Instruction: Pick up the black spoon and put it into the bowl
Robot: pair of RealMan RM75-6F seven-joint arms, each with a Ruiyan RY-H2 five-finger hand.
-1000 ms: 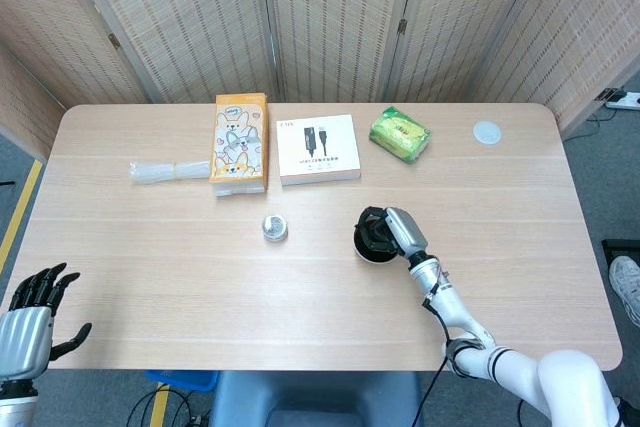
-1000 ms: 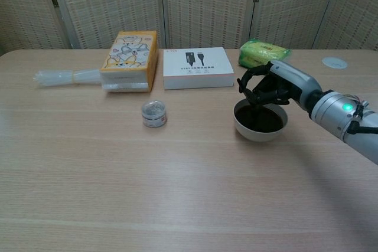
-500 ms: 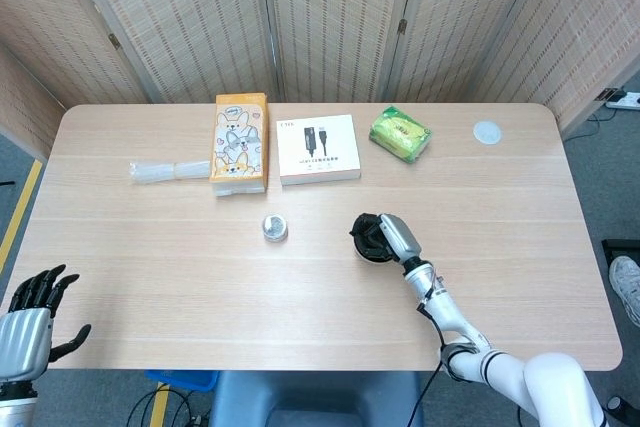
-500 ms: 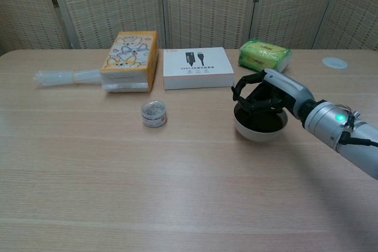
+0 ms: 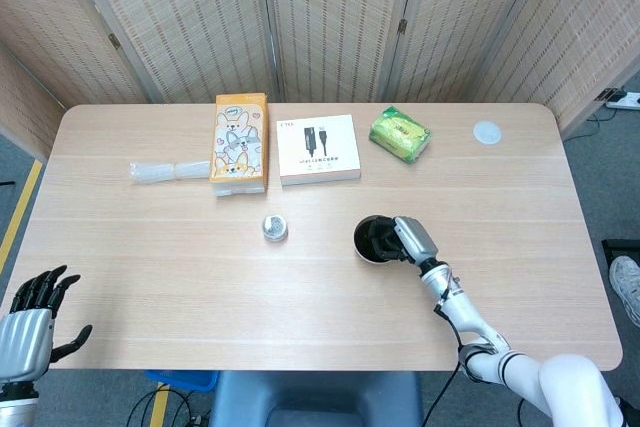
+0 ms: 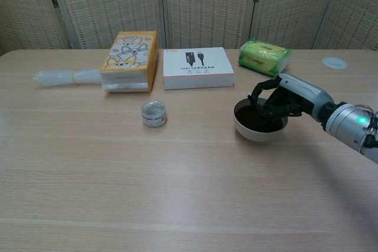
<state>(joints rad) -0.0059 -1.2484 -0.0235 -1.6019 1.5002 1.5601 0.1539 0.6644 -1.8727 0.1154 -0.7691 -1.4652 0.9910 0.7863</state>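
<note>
Hand over bowl, right of frame centre.
Your right hand [image 6: 276, 100] curls over the bowl [image 6: 260, 120]; you can't tell whether it grips the black spoon, which isn't distinguishable. Left hand [image 5: 35, 309], lower left, fingers spread, holding nothing.

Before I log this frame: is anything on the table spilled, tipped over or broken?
Nothing stands out. The bowl sits upright under the right hand, and the boxes, green packet and small tin lie undisturbed on the table.
</note>
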